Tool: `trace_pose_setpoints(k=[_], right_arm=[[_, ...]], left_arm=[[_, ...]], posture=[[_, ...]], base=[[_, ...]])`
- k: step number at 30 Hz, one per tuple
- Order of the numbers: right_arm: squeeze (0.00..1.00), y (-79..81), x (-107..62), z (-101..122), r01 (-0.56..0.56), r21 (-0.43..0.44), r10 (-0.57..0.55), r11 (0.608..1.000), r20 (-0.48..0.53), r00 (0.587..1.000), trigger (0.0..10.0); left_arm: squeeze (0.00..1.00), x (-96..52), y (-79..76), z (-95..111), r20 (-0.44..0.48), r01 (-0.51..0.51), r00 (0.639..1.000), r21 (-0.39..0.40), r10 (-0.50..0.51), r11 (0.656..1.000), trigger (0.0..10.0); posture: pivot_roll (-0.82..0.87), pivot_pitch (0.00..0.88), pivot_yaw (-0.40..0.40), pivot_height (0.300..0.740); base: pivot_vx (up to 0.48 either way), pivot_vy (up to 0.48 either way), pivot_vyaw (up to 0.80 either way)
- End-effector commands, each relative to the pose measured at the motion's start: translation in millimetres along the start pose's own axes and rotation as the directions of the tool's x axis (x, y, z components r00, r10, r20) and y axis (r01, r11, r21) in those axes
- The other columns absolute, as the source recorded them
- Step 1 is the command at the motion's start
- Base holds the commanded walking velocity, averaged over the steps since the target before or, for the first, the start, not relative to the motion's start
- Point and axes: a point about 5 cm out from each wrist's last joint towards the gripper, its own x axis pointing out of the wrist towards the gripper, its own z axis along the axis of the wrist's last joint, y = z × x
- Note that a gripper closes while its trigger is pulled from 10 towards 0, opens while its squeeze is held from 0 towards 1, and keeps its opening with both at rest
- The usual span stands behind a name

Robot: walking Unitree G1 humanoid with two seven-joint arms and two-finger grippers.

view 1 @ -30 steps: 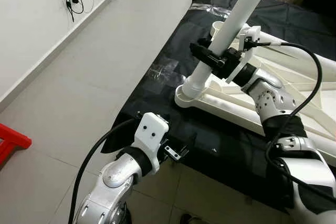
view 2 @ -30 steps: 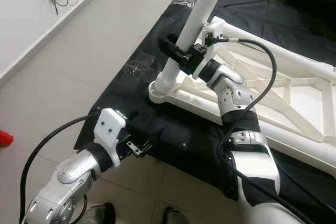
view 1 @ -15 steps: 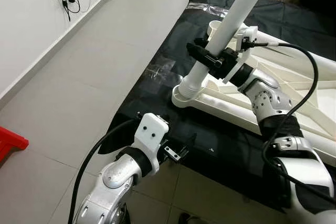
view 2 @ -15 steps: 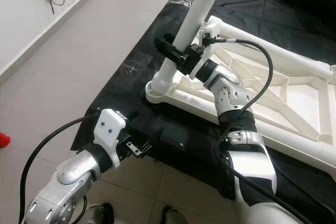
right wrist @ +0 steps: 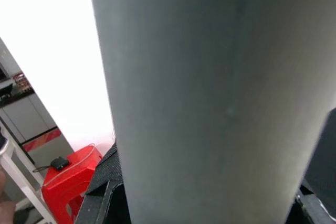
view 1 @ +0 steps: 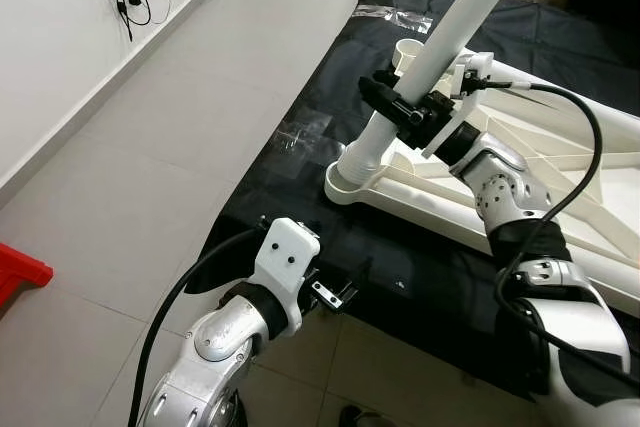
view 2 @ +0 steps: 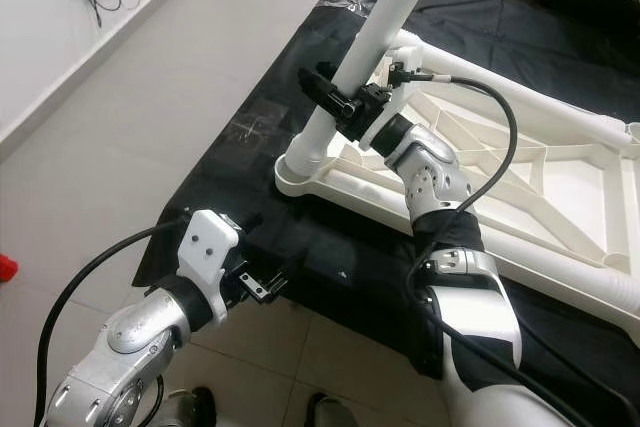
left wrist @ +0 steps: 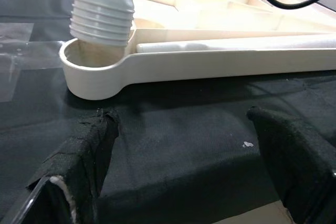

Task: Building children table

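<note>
Step in hand: fitting a leg [view 1: 440, 52] into the corner socket [view 1: 352, 180] of the upturned tabletop [view 2: 560, 182], which is lying on a black cloth [view 1: 330, 87].

Leg: standing tilted, its threaded end sitting in the socket mouth, seemingly not yet screwed home.

Right gripper [view 1: 405, 112]: fingers pinching the leg low on its shaft, just above the socket.

Left gripper [left wrist: 184, 182]: fingers spread, holding nothing, hovering over the cloth's near edge, facing the socket.

Next move, by judgement: bringing the leg upright, then pressing down and twisting so the threads are catching.
</note>
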Motion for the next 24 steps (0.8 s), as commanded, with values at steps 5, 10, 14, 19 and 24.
trace_pose_setpoints(k=[5,10,14,19,24], right_arm=[[0.0,6.2,7.8,0.2,-0.039,0.039,0.038,0.998,0.024,0.999,10.0],[0.0,10.6,11.1,10.6,-0.073,0.003,0.072,0.997,0.049,0.996,10.0],[0.0,18.6,14.9,28.7,-0.123,-0.042,0.128,0.991,0.12,0.985,10.0],[0.0,25.3,18.4,48.1,-0.133,-0.072,0.146,0.989,0.234,0.961,10.0],[0.0,25.8,18.1,40.5,-0.132,-0.08,0.146,0.988,0.206,0.968,10.0]], left_arm=[[0.0,-3.9,-4.4,-0.7,-0.003,0.018,1.0,-0.007,-0.018,1.0,10.0],[0.0,-4.3,-4.9,-1.8,-0.007,0.02,1.0,-0.008,-0.02,1.0,10.0],[0.0,-4.4,-4.1,-2.6,-0.011,0.019,1.0,-0.006,-0.019,1.0,10.0],[0.0,-4.7,-3.3,-3.4,-0.015,0.018,1.0,-0.004,-0.018,1.0,10.0],[0.0,-4.7,-3.4,-3.6,-0.015,0.019,1.0,-0.004,-0.019,1.0,10.0]], posture=[[0.18,0.24,-0.111,0.74],[0.18,0.239,-0.111,0.74],[0.18,0.239,-0.112,0.74],[0.18,0.239,-0.111,0.74],[0.18,0.239,-0.111,0.74]], base=[[0.0,0.0,0.0],[0.0,0.0,0.0],[0.0,0.0,0.0],[0.0,0.0,0.0],[0.0,0.0,0.0]])
